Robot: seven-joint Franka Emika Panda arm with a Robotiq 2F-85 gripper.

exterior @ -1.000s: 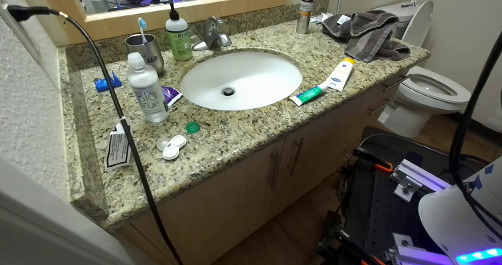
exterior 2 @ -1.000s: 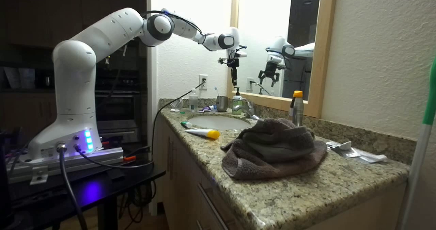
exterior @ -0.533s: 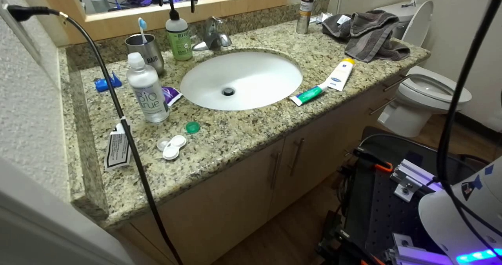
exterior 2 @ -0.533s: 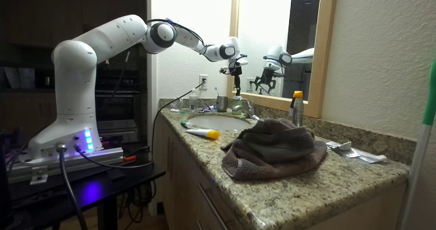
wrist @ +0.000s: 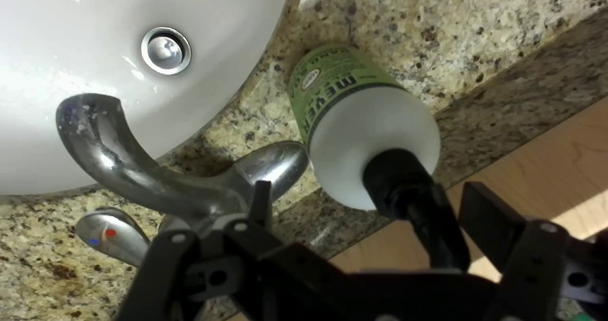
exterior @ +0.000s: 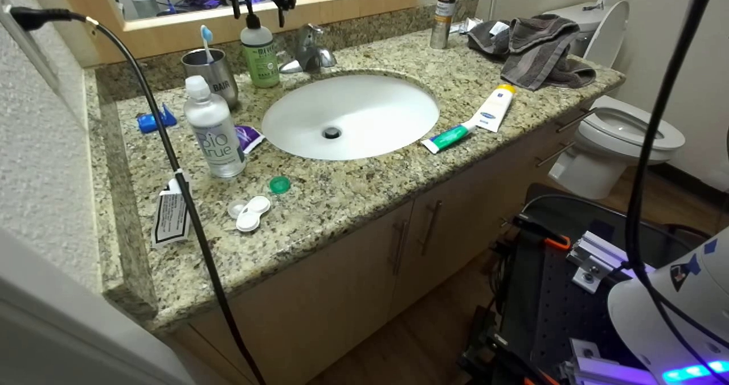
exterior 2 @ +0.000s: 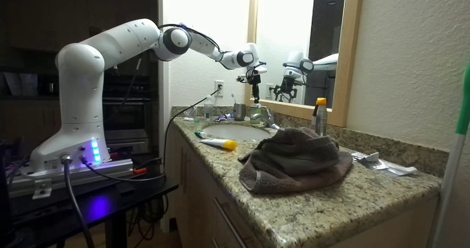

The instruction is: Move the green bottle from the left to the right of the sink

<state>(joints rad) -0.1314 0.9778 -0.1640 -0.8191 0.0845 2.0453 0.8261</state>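
Note:
The green bottle [exterior: 262,60] is a soap bottle with a green label, whitish shoulder and black pump. It stands upright left of the faucet, at the back left of the sink [exterior: 353,117]. It also shows in an exterior view [exterior 2: 256,115], partly behind the faucet, and in the wrist view [wrist: 375,126]. My gripper [exterior: 259,19] is open and points down from above. In the wrist view [wrist: 366,184] the black pump lies between the spread fingers, nearer one finger. The fingers are apart from the bottle's body. The sink also shows in the wrist view [wrist: 228,22].
The metal faucet [wrist: 190,193] is close beside the bottle and one finger. A steel cup [exterior: 212,77] with a toothbrush and a clear bottle [exterior: 215,134] stand left. The mirror frame [exterior: 342,6] is behind. Tubes [exterior: 494,109], a spray can [exterior: 443,15] and a towel [exterior: 535,49] lie or stand right.
My gripper has come down from above the pump until its fingers are on either side of it, with the last half second a smaller drop. The bottle has not moved.

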